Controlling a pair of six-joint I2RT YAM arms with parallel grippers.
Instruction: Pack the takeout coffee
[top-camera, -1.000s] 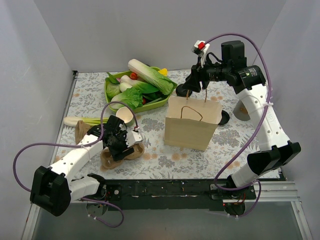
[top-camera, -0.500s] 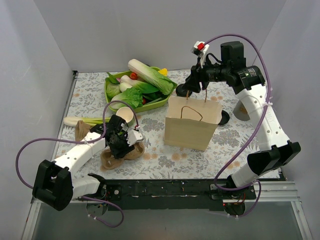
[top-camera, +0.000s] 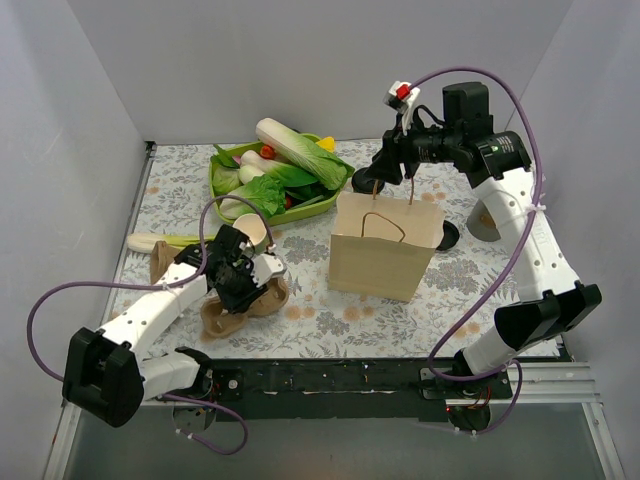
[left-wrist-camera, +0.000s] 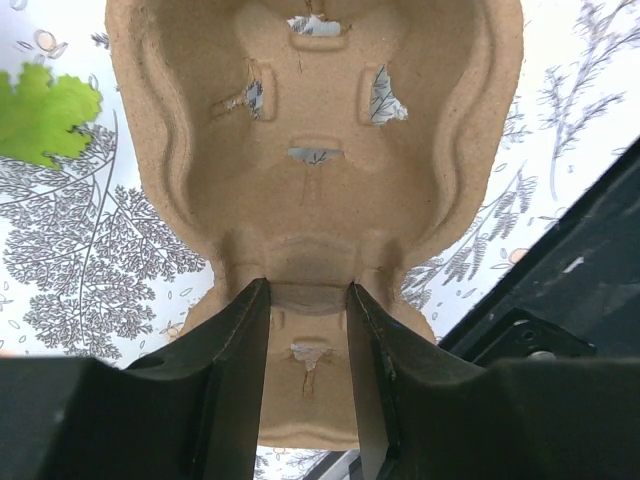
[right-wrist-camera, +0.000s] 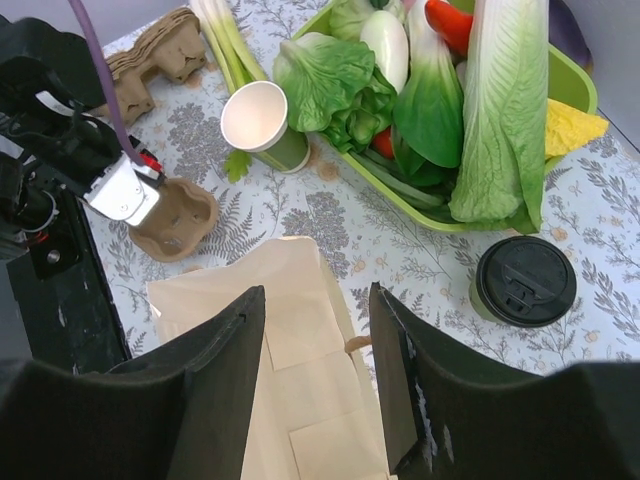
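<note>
The takeout coffee (right-wrist-camera: 522, 282) stands upright on the bench (right-wrist-camera: 330, 215) with its lid on. It is just beside the right tool (right-wrist-camera: 315, 300), off its right-hand finger, clear of the paper bag (right-wrist-camera: 300, 400) beneath. That tool's jaws stand apart, clenching nothing. The left tool (left-wrist-camera: 307, 290) grasps the pulp cup carrier (left-wrist-camera: 320, 120) and lies well apart. The right arm is nearer, and the cup's vertical axis likely calls for a sideways reach.

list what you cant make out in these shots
- takeout coffee: top view, partly hidden behind the right end effector.
- cup carrier: left wrist view, far end cut off by the top edge.
- left end effector: left wrist view, fingers flank the carrier's neck; whether they pinch it can't be told.
</note>
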